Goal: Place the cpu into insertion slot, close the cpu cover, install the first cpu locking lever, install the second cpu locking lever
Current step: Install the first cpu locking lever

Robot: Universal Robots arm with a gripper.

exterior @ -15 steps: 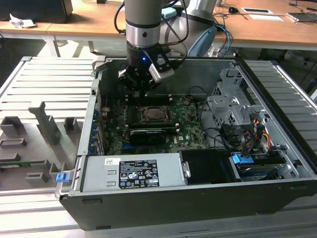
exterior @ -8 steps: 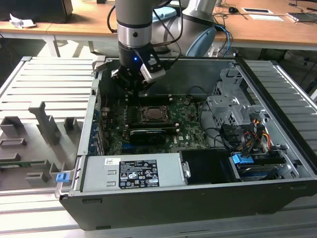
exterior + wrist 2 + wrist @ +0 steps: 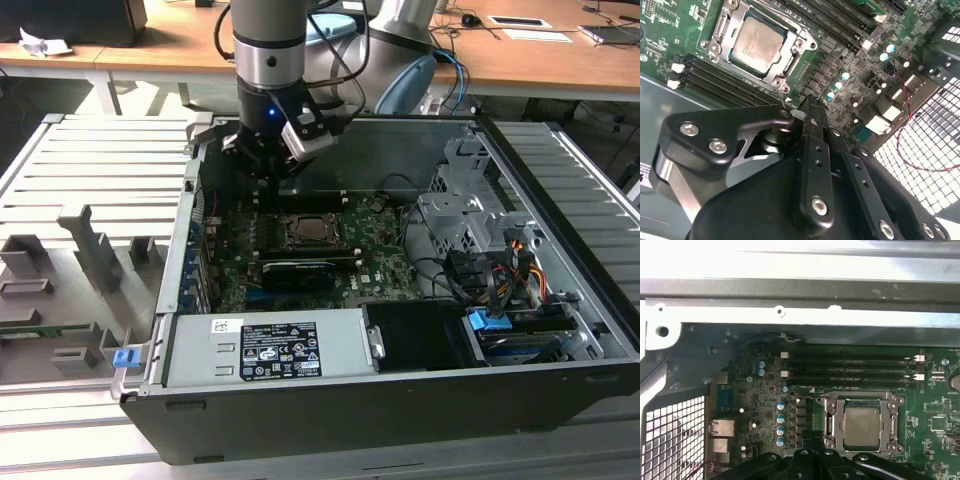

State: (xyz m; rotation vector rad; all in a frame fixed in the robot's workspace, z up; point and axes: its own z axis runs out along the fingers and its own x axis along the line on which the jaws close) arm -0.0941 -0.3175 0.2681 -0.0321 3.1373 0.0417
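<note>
Evidently the cpu (image 3: 757, 44) sat flat in the insertion slot (image 3: 290, 233), amid the green motherboard (image 3: 755, 405) inside the open computer case (image 3: 400, 400). In both wrist views its silvery top showed through the square opening of the cpu cover (image 3: 792, 59), which lay down over it, so the placing and the closing looked done.

The gripper (image 3: 810, 106) hung just beside one corner of the socket, its fingers (image 3: 812, 125) drawn together with no chip between them. A thin metal rod (image 3: 781, 99) rose from that corner toward the gripper's tip. I judged it to be a locking lever not yet latched, though I could not tell whether the gripper touched it.

As to handling, the chip looked light, stiff and fragile on its underside. I judged it was best taken by two opposite edges and never by its faces. The cover seemed a thin, stiff sheet that would swing on its hinge under a light push at its free edge. The rod looked like smooth, springy wire, apt to slip off flat pads and to push back when bent, so I judged the surest hold was near its bent end
</note>
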